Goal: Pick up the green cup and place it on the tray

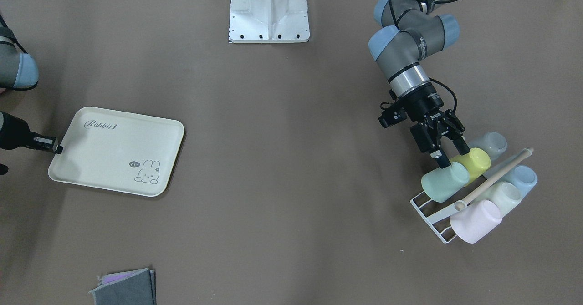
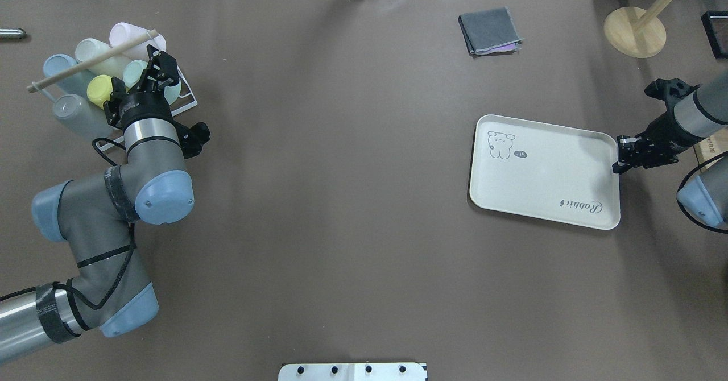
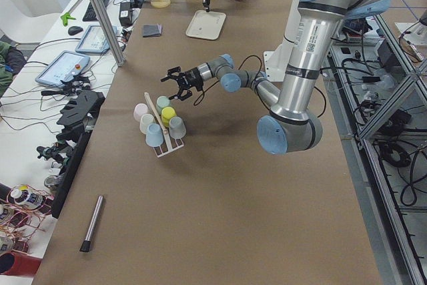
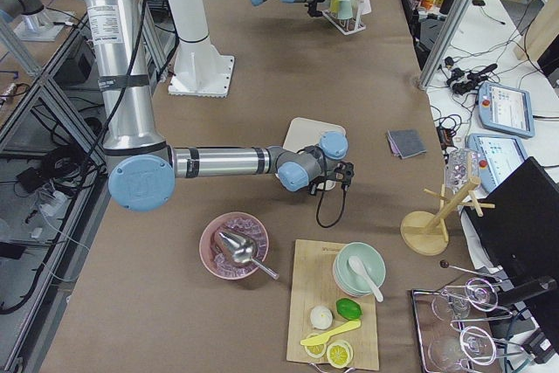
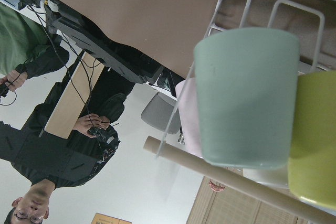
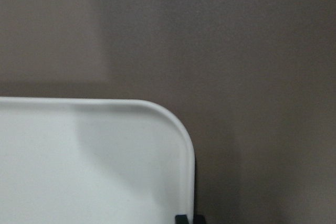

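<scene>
The mint green cup (image 1: 445,181) stands upside down in a white wire rack (image 1: 426,207), next to a yellow-green cup (image 1: 476,163). It also shows in the overhead view (image 2: 135,73) and fills the left wrist view (image 5: 247,93). My left gripper (image 1: 452,155) is open, its fingers just above the closed end of the green cup and beside the yellow-green one. It holds nothing. The cream tray (image 1: 114,150) lies flat far away across the table (image 2: 546,170). My right gripper (image 2: 621,162) is shut on the tray's rim near a corner (image 6: 186,182).
The rack also holds pink (image 1: 476,221), pale whitish-green (image 1: 504,196), blue (image 1: 524,180) and grey (image 1: 489,144) cups under a wooden dowel (image 1: 496,175). A folded grey cloth (image 2: 489,30) and a wooden stand (image 2: 634,31) sit at the far edge. The robot base (image 1: 268,9) is central.
</scene>
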Available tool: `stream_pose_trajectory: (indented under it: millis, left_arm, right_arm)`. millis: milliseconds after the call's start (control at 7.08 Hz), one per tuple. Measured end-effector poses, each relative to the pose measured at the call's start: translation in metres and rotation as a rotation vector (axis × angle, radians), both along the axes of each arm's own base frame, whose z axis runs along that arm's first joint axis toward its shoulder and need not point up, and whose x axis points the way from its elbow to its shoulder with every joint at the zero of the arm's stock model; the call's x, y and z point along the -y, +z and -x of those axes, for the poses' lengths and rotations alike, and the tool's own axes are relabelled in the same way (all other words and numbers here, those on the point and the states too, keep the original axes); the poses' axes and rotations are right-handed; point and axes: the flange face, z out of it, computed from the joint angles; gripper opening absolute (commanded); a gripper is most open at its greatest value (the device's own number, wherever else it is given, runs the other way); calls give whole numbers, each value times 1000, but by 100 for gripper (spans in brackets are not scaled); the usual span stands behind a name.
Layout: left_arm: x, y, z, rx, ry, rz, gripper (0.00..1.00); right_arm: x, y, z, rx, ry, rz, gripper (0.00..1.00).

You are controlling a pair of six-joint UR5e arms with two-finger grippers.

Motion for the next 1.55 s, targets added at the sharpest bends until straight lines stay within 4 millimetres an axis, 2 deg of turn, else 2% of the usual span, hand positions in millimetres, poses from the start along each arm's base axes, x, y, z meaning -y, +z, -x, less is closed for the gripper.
stream_pose_trajectory:
  millis: [283, 565, 707, 848, 1130, 1272, 1554]
  left_arm:
    - [4, 30, -16, 6, -2, -23, 99]
    - [6, 38, -22, 11, -1, -24, 99]
    - [7, 40, -25, 16, 1, -22, 99]
    - [9, 42, -29, 22, 2, -19, 99]
    - [15, 48, -41, 41, 1, -10, 99]
    - [18, 53, -45, 52, -1, -4, 99]
    - [22, 63, -48, 69, -6, 5, 98]
  right_arm:
    - [-1, -29, 0, 59, -18, -21, 0]
    - [2, -84, 11, 124, -36, -84, 0]
    - [3, -113, 29, 159, -56, -103, 0]
    - [6, -146, 59, 189, -85, -119, 0]
    - [-3, -205, 137, 224, -153, -148, 0]
    - [-12, -222, 170, 221, -174, -165, 0]
    - [-24, -243, 218, 206, -176, -163, 0]
